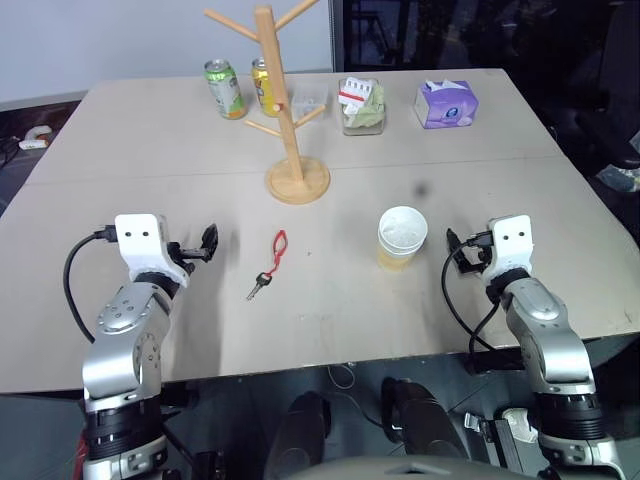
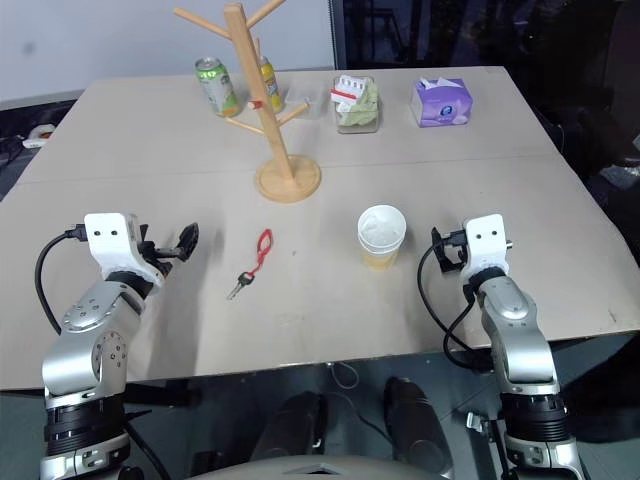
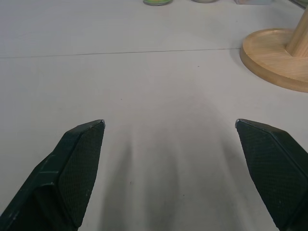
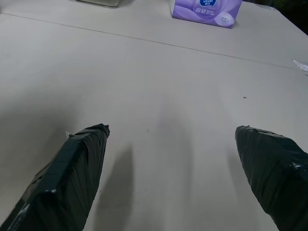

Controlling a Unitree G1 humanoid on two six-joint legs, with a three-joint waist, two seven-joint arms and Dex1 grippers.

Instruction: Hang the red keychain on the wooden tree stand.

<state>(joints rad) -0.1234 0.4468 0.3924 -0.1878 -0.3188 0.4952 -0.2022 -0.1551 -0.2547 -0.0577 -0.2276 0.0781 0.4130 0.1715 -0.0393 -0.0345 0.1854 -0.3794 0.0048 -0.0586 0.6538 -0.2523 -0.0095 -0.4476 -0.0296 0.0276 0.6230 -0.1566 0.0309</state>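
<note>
I had both pincers parked wide apart and empty near the worktop's (image 1: 120, 130) front edge, the left pincer (image 1: 205, 243) by the left side and the right pincer (image 1: 455, 250) by the right. The red keychain (image 1: 270, 262) lay flat between them, nearer the left one, so I judged that arm the natural pick. The wooden tree stand (image 1: 290, 100) stood behind it toward the far edge, pegs free, a paper cup (image 1: 402, 236) off to its right.
</note>
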